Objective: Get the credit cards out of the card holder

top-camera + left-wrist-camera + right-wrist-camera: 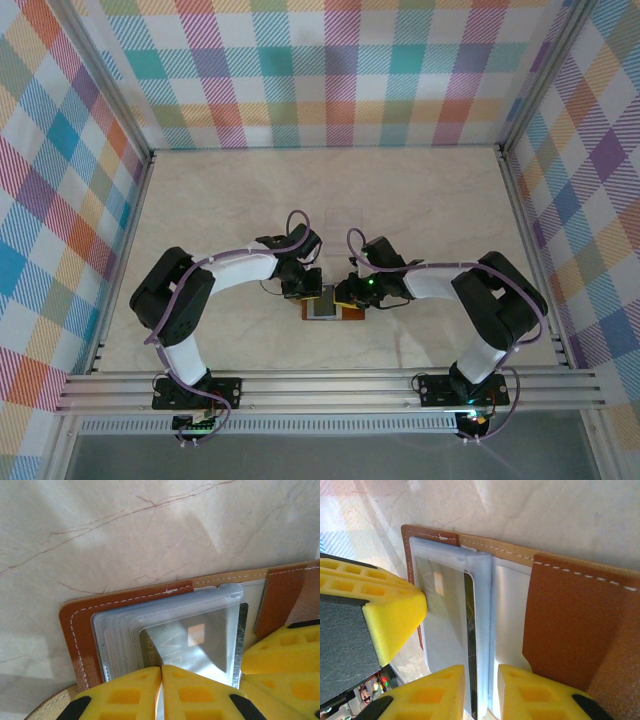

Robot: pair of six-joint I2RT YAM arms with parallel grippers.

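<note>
Top view. Pale cream, marble-veined tabletop (250, 190), boxed on three sides by walls (340, 70) of pastel plaid, with an aluminium rail (330, 385) along the near edge carrying both arm bases. Near the table's middle, close to the rail, the card holder (352, 314) lying open and flat. Largely covered by the left gripper (305, 292) and the right gripper (347, 296), which meet above it. Just slivers of brown leather and a grey centre visible, too small for detail.

Left wrist view. Same veined surface, crossed by soft shadows. Reddish-brown leather with white stitching, topped by a stack of cloudy grey-blue pockets (117, 630). Under the top pocket, the credit cards (200, 640): one silvery face with a chip patch, lettering too blurred to read, a dark edge along its right side. Number of cards impossible to tell. Clenched left fingers (125, 695), yellow pads pressed together over the near edge of the pockets; any thin layer caught between them not discernible. Near part of the holder cut off by the frame.

Right wrist view. Holder spread on the table, its brown flap (570, 625) running out of frame at right. Yellow right fingers (435, 695) set either side of the raised pocket edge, not yet pinching it. One left pad resting at the left edge of the pockets.
</note>
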